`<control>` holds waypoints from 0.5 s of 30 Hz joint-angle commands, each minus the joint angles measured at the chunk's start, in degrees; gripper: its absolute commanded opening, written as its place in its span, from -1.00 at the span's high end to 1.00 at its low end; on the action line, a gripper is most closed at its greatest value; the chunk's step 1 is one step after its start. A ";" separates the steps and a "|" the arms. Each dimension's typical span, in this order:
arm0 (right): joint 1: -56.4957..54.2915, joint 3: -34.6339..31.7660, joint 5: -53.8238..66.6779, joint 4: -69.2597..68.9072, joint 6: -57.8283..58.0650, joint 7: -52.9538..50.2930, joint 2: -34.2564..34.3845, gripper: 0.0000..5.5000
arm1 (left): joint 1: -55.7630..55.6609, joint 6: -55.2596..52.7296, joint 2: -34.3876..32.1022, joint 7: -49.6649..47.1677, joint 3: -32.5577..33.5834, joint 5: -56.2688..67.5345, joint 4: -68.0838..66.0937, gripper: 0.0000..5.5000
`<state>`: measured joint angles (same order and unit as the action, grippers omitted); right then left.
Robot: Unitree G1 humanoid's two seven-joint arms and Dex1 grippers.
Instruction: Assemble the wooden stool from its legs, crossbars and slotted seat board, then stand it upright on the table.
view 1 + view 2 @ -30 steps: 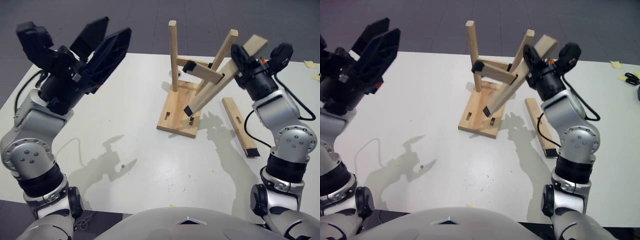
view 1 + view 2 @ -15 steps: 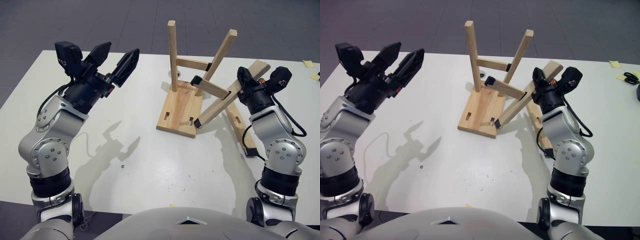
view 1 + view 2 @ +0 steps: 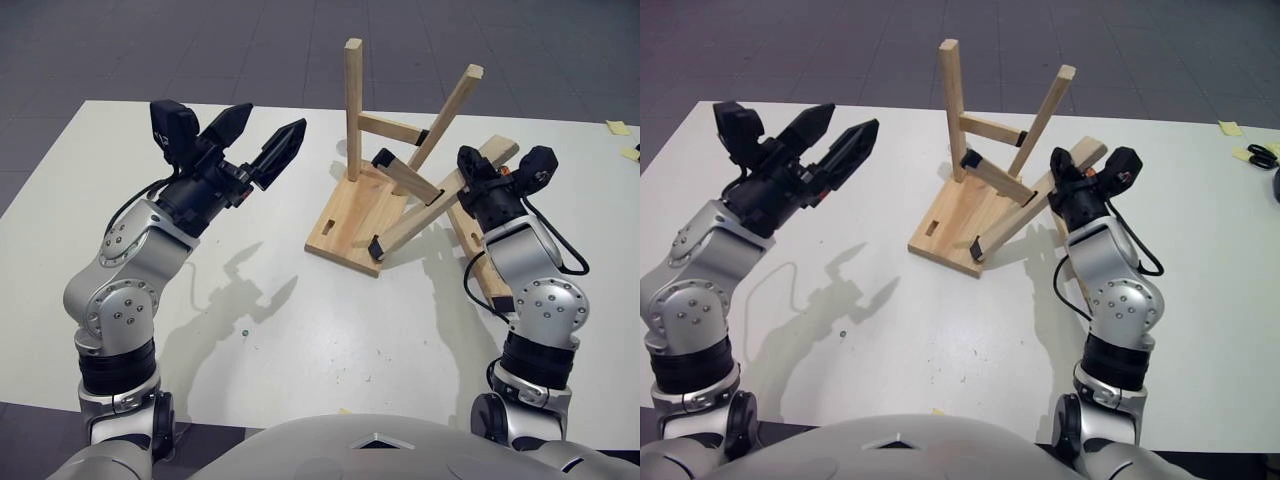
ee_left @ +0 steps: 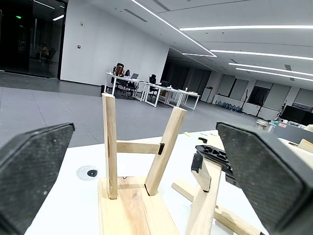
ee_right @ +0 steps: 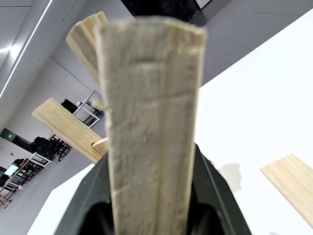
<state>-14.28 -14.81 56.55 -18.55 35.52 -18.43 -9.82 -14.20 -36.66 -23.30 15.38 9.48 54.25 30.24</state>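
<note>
Seat board (image 3: 350, 215) flat on table (image 3: 300, 330), centre-far, with two legs (image 3: 353, 110) standing in it, joined by crossbar (image 3: 390, 127). Third leg (image 3: 420, 210) tilted, pinched by right gripper (image 3: 480, 180), lower end at board's near right edge. Left gripper (image 3: 272, 125) spread wide, above table, left of board.

Both my eyes look down over the tabletop (image 3: 330, 330); my left wrist camera faces the same stool (image 4: 128, 208) level, my right sits tight against a leg (image 5: 151, 122).
</note>
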 commanded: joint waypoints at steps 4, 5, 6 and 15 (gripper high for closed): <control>0.70 2.55 -12.98 2.61 -1.55 2.91 -5.08 0.62 | 0.36 -0.33 -0.33 0.38 -0.38 -1.29 0.01 -0.96; 0.48 2.54 -13.53 2.54 -1.93 3.28 -4.92 0.62 | 0.33 -0.32 -0.21 0.37 -0.56 -1.43 0.00 -0.96; 0.22 2.58 -14.18 2.47 -2.25 3.78 -4.85 0.62 | 0.37 -0.28 -0.05 0.32 -0.70 -1.62 0.04 -0.96; -3.13 1.47 -14.53 4.35 -4.48 11.82 -4.40 0.62 | 0.35 0.02 0.89 0.21 -1.76 -2.44 -0.17 -0.96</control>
<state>-16.67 -12.96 43.03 -16.15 30.69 -8.26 -13.88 -13.97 -36.66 -22.98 15.49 8.36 52.75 30.21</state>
